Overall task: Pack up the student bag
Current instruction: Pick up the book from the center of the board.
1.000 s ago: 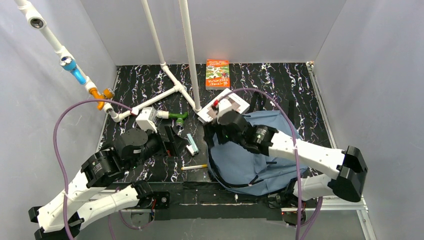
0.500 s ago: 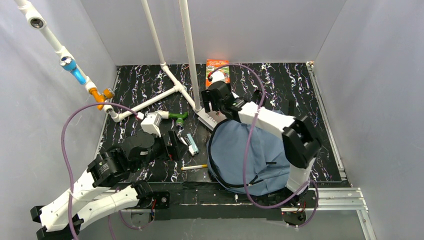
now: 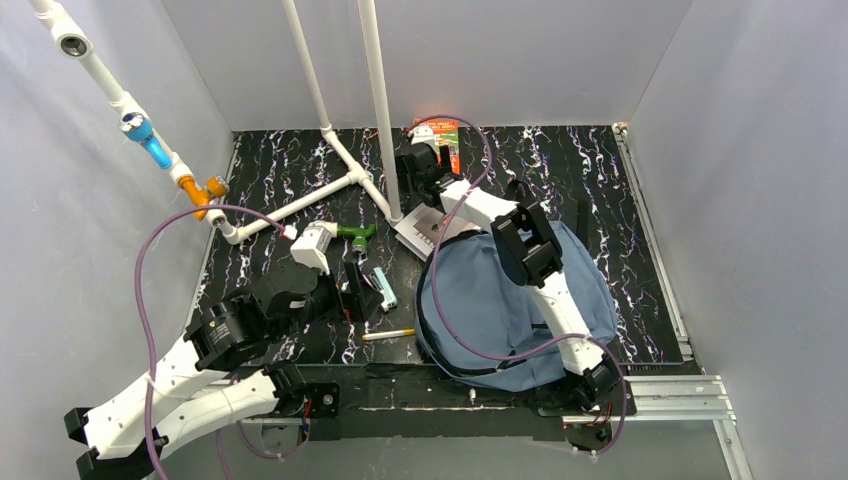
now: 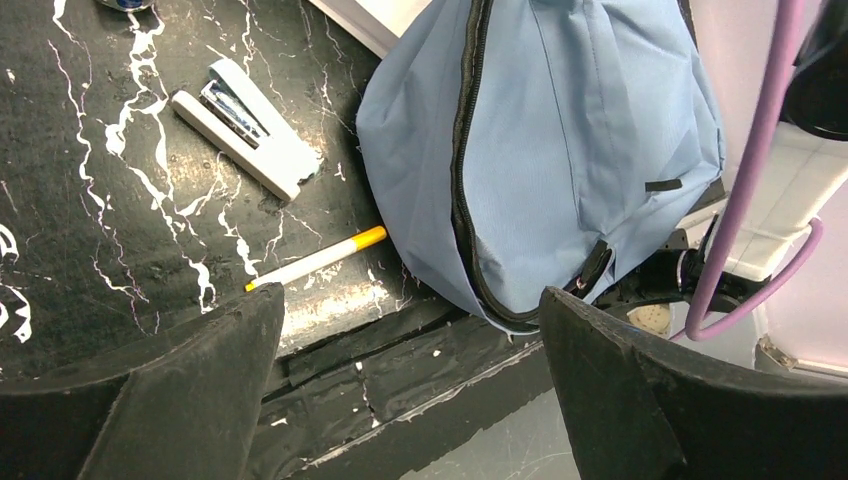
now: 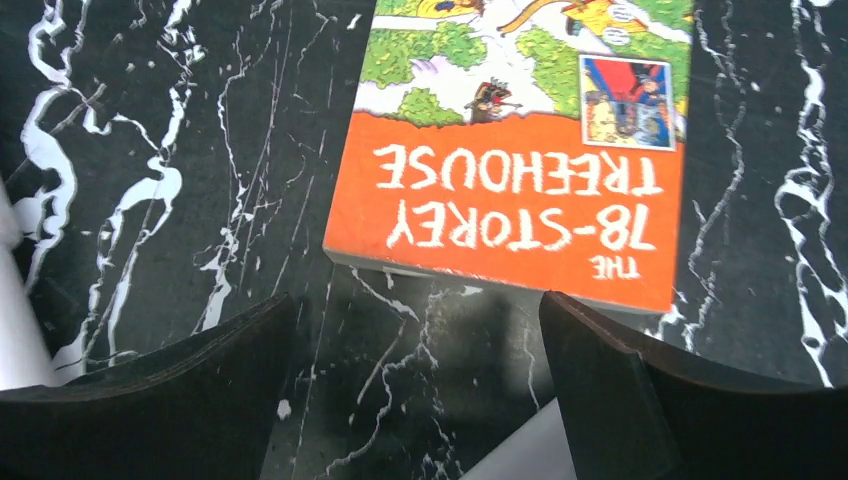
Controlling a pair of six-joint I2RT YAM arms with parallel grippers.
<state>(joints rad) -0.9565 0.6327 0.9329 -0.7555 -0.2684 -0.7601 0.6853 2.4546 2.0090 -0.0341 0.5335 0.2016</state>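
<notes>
On the black marbled worktop (image 3: 280, 170), the slate-blue student bag (image 3: 500, 300) lies flat at the near right, in front of the right arm's base, with nothing visibly packed. By the look of it the job is at its start: an orange book (image 5: 520, 150), a white book (image 3: 425, 232), a stapler (image 4: 245, 125) and a pen (image 4: 315, 258) all lie outside the bag, and whether its zipper is undone cannot be told. The right arm stretches across the bag toward the far edge of the worktop, the right gripper (image 5: 415, 310) hanging just short of the orange book, jaws spread wide and holding nothing. The left arm is folded low at the near left, the left gripper (image 4: 410, 300) likewise released and empty, angled above the worktop just left of the stapler. The white book lies at the bag's far rim; stapler and pen sit just left of the bag.
</notes>
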